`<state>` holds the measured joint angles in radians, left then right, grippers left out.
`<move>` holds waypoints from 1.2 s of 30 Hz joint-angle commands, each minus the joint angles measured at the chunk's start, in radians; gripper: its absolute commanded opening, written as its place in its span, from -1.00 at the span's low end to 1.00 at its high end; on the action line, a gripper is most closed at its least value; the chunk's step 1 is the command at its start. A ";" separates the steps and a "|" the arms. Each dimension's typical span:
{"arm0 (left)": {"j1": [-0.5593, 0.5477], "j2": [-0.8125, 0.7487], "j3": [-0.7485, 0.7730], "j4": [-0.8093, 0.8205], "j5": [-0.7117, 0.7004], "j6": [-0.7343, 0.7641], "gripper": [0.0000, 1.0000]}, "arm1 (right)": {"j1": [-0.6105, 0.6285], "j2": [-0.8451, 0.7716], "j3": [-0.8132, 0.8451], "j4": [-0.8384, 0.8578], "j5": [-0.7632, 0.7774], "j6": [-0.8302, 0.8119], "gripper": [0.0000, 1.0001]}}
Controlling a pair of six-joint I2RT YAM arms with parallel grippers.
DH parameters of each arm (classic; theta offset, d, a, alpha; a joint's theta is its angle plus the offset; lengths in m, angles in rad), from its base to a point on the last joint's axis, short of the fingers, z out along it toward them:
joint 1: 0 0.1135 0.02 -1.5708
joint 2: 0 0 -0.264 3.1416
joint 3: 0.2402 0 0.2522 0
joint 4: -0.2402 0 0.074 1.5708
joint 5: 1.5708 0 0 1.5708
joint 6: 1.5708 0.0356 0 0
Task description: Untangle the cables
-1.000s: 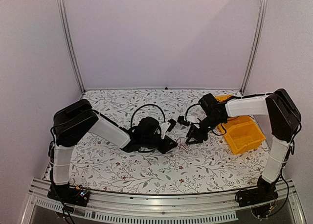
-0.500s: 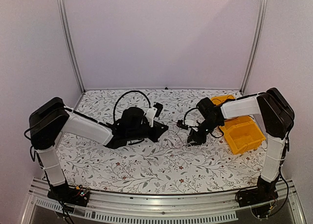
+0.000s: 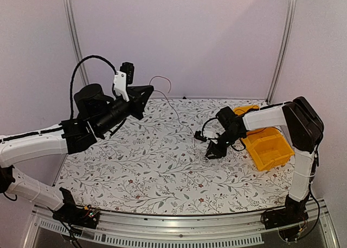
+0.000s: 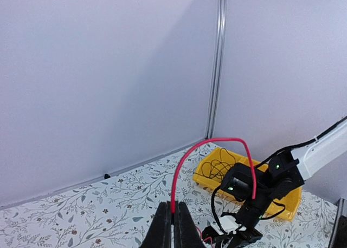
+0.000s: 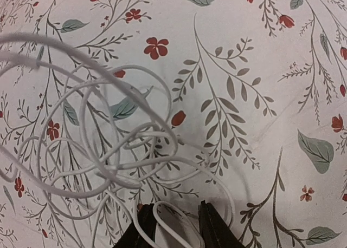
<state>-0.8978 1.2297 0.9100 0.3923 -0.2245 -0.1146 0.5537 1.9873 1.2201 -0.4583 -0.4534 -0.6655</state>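
Red cable (image 4: pixel 217 139) glowing bright against pale lilac-grey walls (image 4: pixel 108 69). Left fingers (image 4: pixel 161 226) are plain black. Yellow bin (image 3: pixel 274 150), a strong solid yellow, with thin black cables (image 4: pixel 219 169) inside. The bench (image 3: pixel 157 172) wears a white cloth printed with grey-green leaves, thin dark stems and small red flowers. White cable (image 5: pixel 38 38) almost matches that cloth. Right fingers (image 5: pixel 214 226) are black too.

The left arm (image 3: pixel 38 144) and right arm (image 3: pixel 269 117) are built alike, with smooth white shell links between bulky matt-black joint housings. A thick black hose (image 3: pixel 88 57) arches over the left arm's wrist, beside a white angular bracket (image 3: pixel 120 84). The left hand (image 4: pixel 173 226) and right hand (image 5: pixel 177 229) are black wedges, each ending in two slim tapered fingers. Small green lights (image 4: pixel 277 165) glow on the right arm's black wrist.
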 commanded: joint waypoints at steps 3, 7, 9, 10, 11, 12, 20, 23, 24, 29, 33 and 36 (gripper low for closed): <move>0.006 -0.138 0.061 -0.079 -0.118 0.110 -1.00 | 0.000 0.068 -0.017 -0.036 0.104 0.012 -0.37; 0.009 -0.195 0.063 -0.087 -0.168 0.153 -1.00 | 0.000 0.073 -0.014 -0.037 0.111 0.013 -0.36; 0.009 -0.193 0.054 -0.103 -0.172 0.151 -1.00 | 0.000 0.068 -0.011 -0.036 0.106 0.016 -0.34; 0.008 -0.185 0.047 -0.109 -0.165 0.144 -1.00 | 0.001 0.062 -0.011 -0.036 0.100 0.018 -0.31; 0.009 -0.177 0.038 -0.114 -0.155 0.135 -1.00 | 0.000 0.056 -0.010 -0.034 0.095 0.022 -0.27; 0.009 -0.169 0.028 -0.120 -0.141 0.125 -1.00 | 0.000 0.040 -0.010 -0.034 0.091 0.026 -0.24; 0.011 -0.010 0.074 -0.191 -0.023 0.139 -1.00 | -0.004 -0.150 0.025 -0.092 0.058 0.044 -0.03; 0.012 0.073 0.129 -0.227 0.024 0.160 -1.00 | -0.011 -0.261 0.047 -0.127 0.044 0.023 0.06; 0.012 0.099 0.149 -0.234 0.049 0.166 -1.00 | -0.015 -0.295 0.057 -0.140 0.039 0.017 0.08; 0.015 0.223 0.242 -0.258 0.144 0.186 -1.00 | -0.030 -0.404 0.162 -0.248 0.031 -0.003 0.17; 0.025 0.309 0.295 -0.274 0.201 0.197 -1.00 | -0.032 -0.449 0.254 -0.298 0.018 -0.002 0.21; 0.037 0.330 0.277 -0.246 0.255 0.182 -1.00 | -0.021 -0.479 0.268 -0.285 -0.016 0.005 0.37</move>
<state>-0.8894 1.5299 1.1839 0.1410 -0.0673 0.0608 0.5270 1.5452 1.4635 -0.6899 -0.4187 -0.6586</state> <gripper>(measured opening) 0.005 0.654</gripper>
